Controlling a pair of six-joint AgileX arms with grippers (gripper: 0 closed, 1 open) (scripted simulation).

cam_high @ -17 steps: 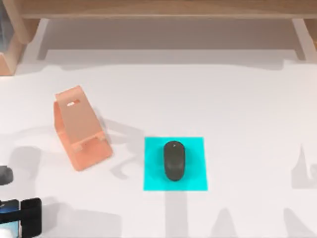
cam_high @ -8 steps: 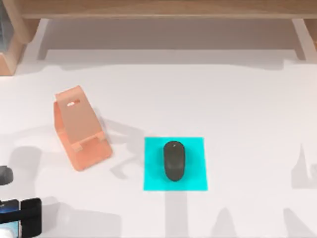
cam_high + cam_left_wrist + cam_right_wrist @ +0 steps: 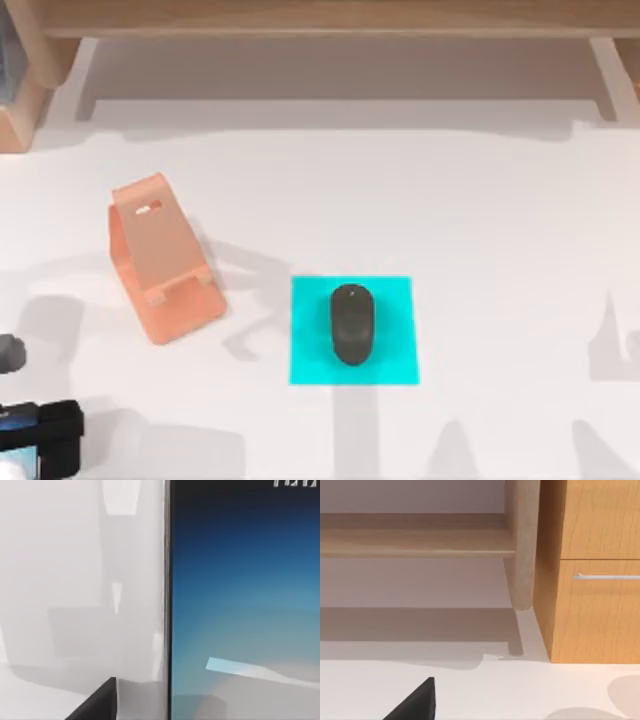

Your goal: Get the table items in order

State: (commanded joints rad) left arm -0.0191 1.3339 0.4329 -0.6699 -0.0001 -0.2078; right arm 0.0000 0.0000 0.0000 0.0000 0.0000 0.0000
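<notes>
Smooth oval mouse (image 3: 352, 324) rests on flat cyan mat (image 3: 305, 365); left claw (image 3: 45, 450) state unclear.

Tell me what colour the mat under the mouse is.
Cyan. The mat shows best in the top view, flat under the dark grey mouse.

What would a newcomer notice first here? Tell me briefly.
The dark mouse lying on the bright cyan mat, near the table's middle, catches the eye first. To its left stands the salmon phone stand. At the bottom left corner the left gripper is at the phone, whose blue screen glows close before the left wrist camera.
</notes>
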